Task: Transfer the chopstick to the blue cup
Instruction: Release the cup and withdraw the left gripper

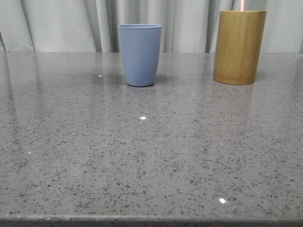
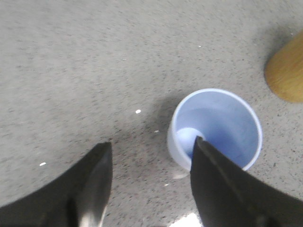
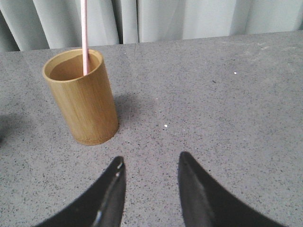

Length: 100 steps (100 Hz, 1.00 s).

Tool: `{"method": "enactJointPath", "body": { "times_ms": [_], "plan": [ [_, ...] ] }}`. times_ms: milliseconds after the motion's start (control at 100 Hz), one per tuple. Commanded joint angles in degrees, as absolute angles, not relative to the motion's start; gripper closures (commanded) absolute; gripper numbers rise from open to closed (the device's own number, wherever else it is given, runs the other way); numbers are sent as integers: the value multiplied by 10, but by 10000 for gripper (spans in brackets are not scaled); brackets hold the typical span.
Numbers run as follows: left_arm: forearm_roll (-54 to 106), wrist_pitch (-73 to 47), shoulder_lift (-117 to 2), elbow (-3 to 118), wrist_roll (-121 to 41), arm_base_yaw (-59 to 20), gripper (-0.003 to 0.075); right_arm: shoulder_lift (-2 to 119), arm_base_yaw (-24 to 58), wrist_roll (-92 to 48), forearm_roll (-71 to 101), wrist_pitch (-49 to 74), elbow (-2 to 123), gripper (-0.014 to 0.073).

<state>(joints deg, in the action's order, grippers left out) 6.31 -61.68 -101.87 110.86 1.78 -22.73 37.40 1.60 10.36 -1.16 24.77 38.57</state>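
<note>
Standing in bamboo cup [image 3: 85, 101], chopstick [image 3: 84, 38] untouched

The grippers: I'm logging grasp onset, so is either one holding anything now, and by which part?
Nothing is held. The left gripper and right gripper are both open; the chopstick stands in the bamboo cup.

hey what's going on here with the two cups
Nothing is being held right now. A thin pale pink chopstick stands inside the tall yellow-brown bamboo cylinder on the speckled grey stone table. The right end effector is open, facing that cylinder with a gap between them. The left end effector is open above the matte pale blue tumbler, which looks empty. The chopstick has not yet gone into the blue tumbler.
</note>
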Motion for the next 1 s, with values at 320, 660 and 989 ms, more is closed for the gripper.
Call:
{"method": "enactJointPath", "body": {
  "times_ms": [320,660,989],
  "plan": [
    [45,-481,-740,832,40,-149,383,376,18,98,-15,220,407,296],
    [27,-394,-539,626,40,-114,383,376,18,98,-15,220,408,296],
    [7,-363,-416,511,40,-114,383,376,18,98,-13,220,408,296]
  ]
}}
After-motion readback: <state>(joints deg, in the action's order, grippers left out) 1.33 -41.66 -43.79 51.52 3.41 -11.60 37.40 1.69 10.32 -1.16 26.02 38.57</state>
